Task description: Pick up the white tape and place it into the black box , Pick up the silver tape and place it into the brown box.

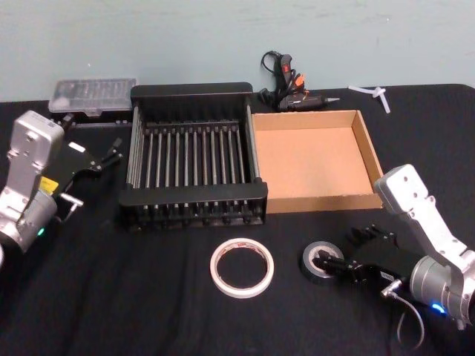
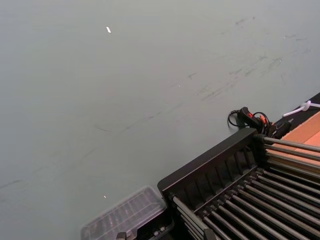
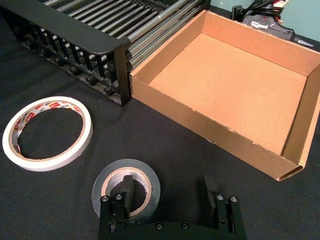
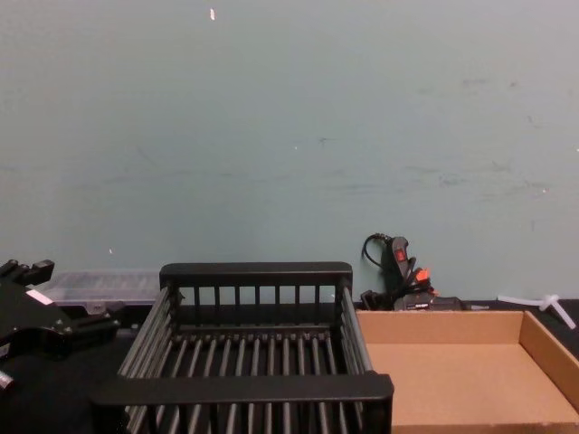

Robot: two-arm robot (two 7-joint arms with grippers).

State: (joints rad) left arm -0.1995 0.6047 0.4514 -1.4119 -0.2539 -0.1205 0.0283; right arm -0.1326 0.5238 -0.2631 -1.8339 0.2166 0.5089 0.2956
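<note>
Right gripper [image 3: 172, 200] sits spread wide, one finger in the silver tape [image 3: 126, 188]'s core, on the cloth before the brown box [image 3: 215, 132]; closing off-centre, I fear, could skid it toward the white tape [image 3: 47, 132].

Right arm: reaches in low from the near right, silver forearm angled down toward its wrist, a blue indicator lit on the wrist housing. The right pincer [image 1: 338, 264] points leftward and sits low over the surface, jaws spread wide. In the right wrist view the right pincer [image 3: 170, 192] shows two black fingers [image 3: 124, 196] well apart, each fixed with small screws to a black crossbar.

Left arm: stands at the left edge, silver forearm upright, wrist housing low. The left pincer [image 1: 104, 159] extends to the right, raised off the surface; jaws fully open.
</note>
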